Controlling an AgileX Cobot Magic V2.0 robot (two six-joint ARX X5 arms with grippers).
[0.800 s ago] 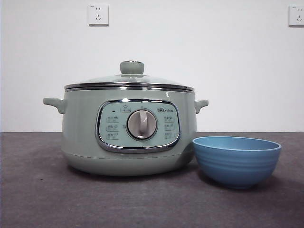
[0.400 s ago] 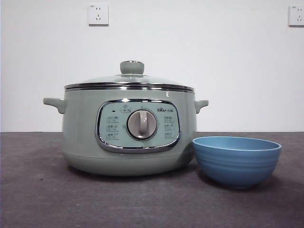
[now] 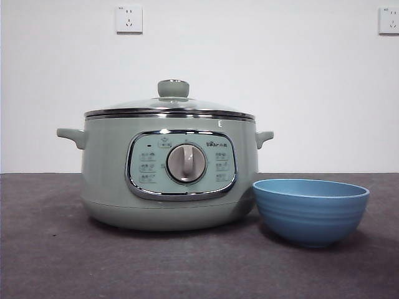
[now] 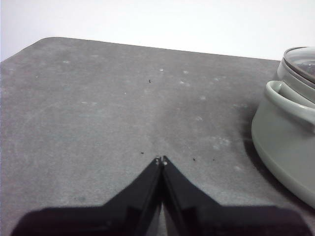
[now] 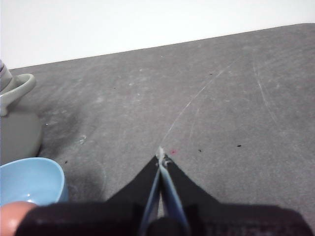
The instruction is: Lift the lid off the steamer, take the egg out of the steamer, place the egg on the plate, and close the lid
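We look for writing and find little. On the steamer, the chrome-framed control panel carries a small brand mark at its upper right, too fine for us to read. Around the dial we make out two columns of small icons with tiny captions, also illegible. Nothing else bears legible text.

Steamer: pale sage green body, chrome-framed control panel, grey-white central dial. Lid: clear glass, chrome rim, pale green knob. Plate: blue, faint horizontal ridges, lighter rim. Counter: dark grey, with pale scuffs and scratches. Wall: white, with white sockets. Left claw and right claw: black.
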